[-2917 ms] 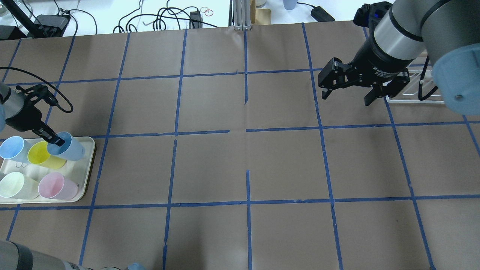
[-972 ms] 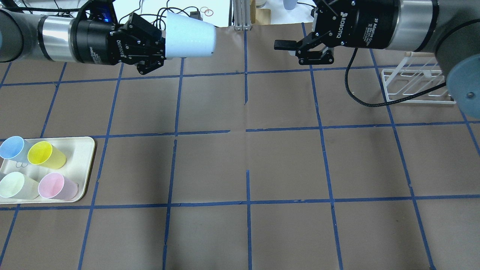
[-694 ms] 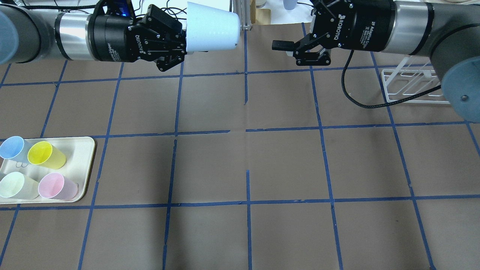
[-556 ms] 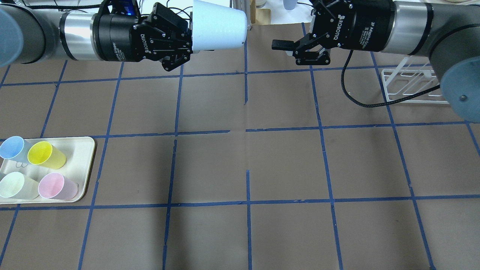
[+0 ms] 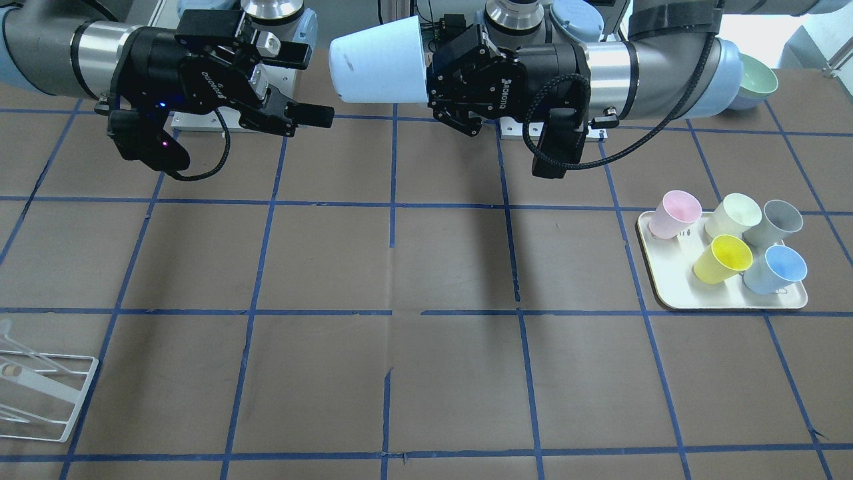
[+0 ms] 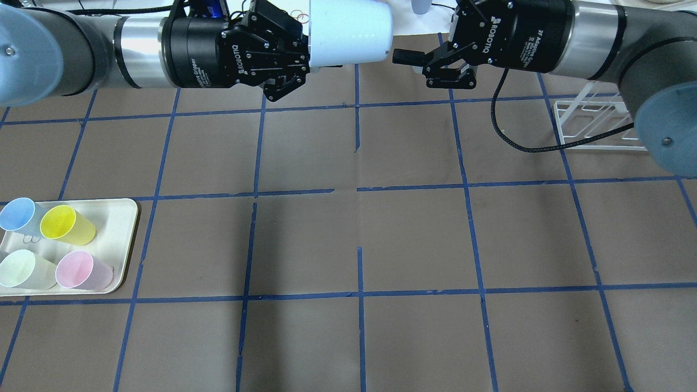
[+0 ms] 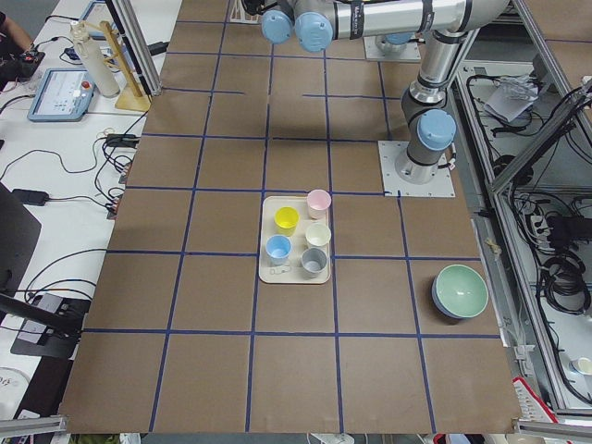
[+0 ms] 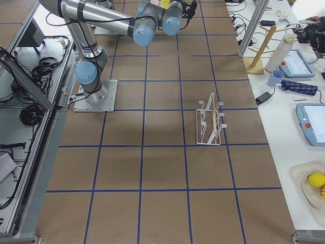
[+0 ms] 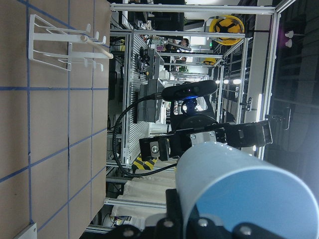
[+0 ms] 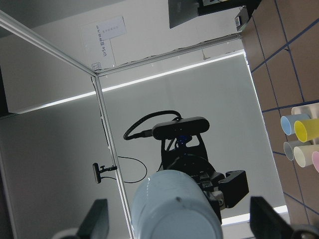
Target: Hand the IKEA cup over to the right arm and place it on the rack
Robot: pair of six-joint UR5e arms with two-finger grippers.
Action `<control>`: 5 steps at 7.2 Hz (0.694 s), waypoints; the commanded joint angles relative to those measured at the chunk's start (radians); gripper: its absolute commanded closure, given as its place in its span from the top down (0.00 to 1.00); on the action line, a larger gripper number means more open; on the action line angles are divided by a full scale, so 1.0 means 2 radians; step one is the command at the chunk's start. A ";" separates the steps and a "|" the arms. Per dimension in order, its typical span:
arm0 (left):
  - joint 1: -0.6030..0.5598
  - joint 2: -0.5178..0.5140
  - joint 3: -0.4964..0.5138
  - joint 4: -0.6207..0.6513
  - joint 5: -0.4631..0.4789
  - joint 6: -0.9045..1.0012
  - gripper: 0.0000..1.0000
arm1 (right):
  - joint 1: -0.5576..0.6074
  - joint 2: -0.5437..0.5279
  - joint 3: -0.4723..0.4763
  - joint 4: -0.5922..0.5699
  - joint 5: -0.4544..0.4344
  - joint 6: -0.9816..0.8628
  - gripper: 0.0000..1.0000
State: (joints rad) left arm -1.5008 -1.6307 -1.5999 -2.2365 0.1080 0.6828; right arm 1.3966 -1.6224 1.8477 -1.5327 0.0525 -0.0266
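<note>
Moved: my left arm has carried the blue cup further across, closing the gap to my right gripper; the cups on the tray lie as before.
Table: brown top with a grid of blue tape.
Right arm: reaches in level, high over the far side of the table.
Left arm: level too, facing the right one.
Rack: white wire, on the table under my right arm, well apart from the cup.
Tray: cream, at the near left side.
Left gripper: clamped on the cup's rim end.
Right gripper: fingers spread wide, nothing in them.
Blue cup: in the air, lying sideways, base pointing at my right gripper; in the right wrist view the base sits between the spread fingers, and I cannot tell whether it touches them.
Tray cups: yellow, blue, pink, pale green, grey, all upright.
</note>
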 commanded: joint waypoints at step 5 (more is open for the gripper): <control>-0.005 0.000 -0.001 0.002 -0.006 -0.009 0.00 | 0.019 -0.006 0.000 0.032 0.001 0.016 0.99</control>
State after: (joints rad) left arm -1.5109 -1.6284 -1.6014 -2.2320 0.0950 0.6650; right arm 1.4265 -1.6333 1.8474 -1.4748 0.0508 -0.0049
